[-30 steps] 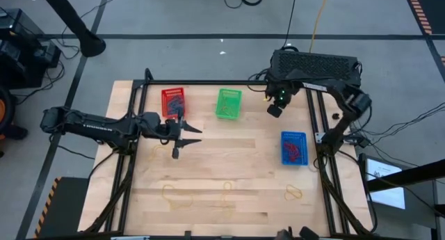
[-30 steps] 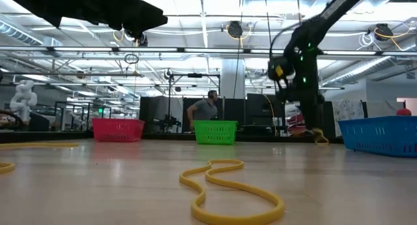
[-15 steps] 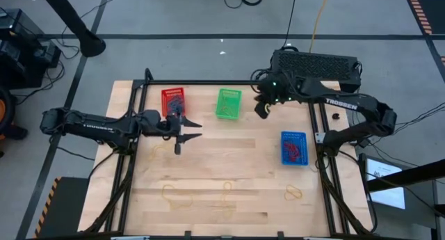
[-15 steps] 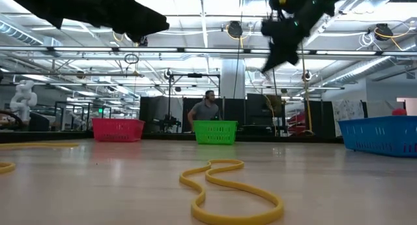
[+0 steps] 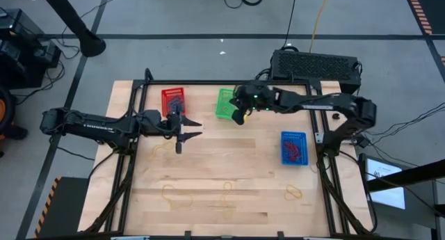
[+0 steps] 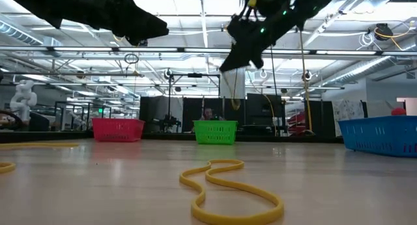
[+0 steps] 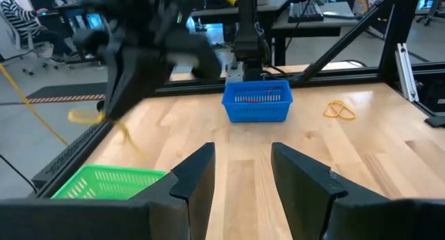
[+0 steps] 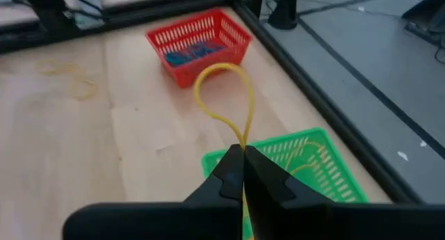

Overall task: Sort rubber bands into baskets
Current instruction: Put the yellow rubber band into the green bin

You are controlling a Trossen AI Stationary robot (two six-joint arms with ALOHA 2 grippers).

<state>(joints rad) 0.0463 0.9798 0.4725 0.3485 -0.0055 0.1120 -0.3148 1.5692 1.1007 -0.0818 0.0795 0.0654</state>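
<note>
My right gripper [image 5: 238, 117] is shut on a yellow rubber band [image 8: 226, 94], in the air beside the green basket [image 5: 228, 103], at its right, near side. In the right wrist view the green basket [image 8: 306, 172] lies just below the fingers and has a yellow band in it. My left gripper [image 5: 182, 133] is open and empty, in the air just near of the red basket [image 5: 174, 101], which holds blue bands. The blue basket [image 5: 293, 148] at the right holds red bands. Loose yellow bands [image 5: 174, 195] lie on the table. My right gripper pinches the yellow band between its two shut fingertips part-way along the loop [image 8: 243, 144]. The rest of the loop [image 8: 208, 83] sticks out on both sides of the fingertips, open and clear of table and baskets.
More yellow bands lie near the front edge [image 5: 226, 195] and front right [image 5: 293, 193], and one near the left gripper [image 5: 164, 148]. A black box [image 5: 316, 62] stands behind the table. Black frame rails [image 5: 320, 149] run along the table's sides.
My right gripper has swung from the table's far right corner toward the left, carrying the yellow band, and now stands at the green basket. My left gripper has kept almost still and open.
</note>
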